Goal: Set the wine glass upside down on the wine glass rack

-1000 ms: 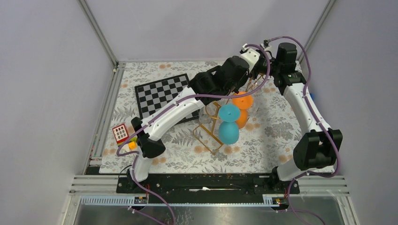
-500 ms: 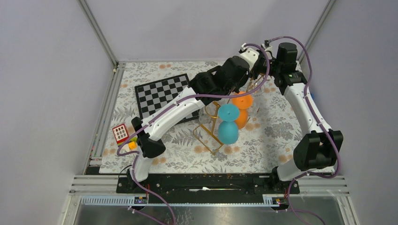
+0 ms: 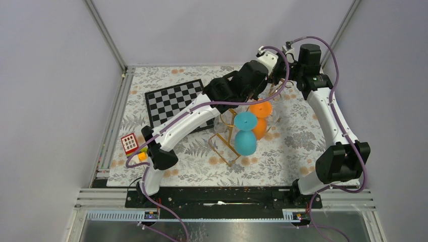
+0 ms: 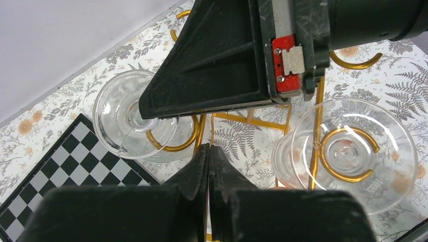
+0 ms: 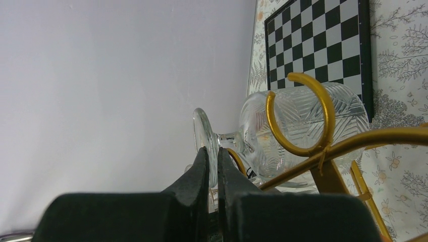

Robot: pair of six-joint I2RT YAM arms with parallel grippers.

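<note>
At the far end of the wine glass rack (image 5: 383,136), my right gripper (image 5: 212,154) stays pinched narrow on the foot of the wine glass (image 5: 298,121), which hangs bowl-down between the rails. Only my right elbow has drifted outward, so I judge release comes next. My left gripper (image 4: 208,148) hovers closed and empty.

Overhead from behind the near edge of the table (image 3: 298,166), left wrist close above the wine glass rack (image 4: 251,119) (facing down), right wrist level beside it, chessboard (image 5: 328,35) in all.
</note>
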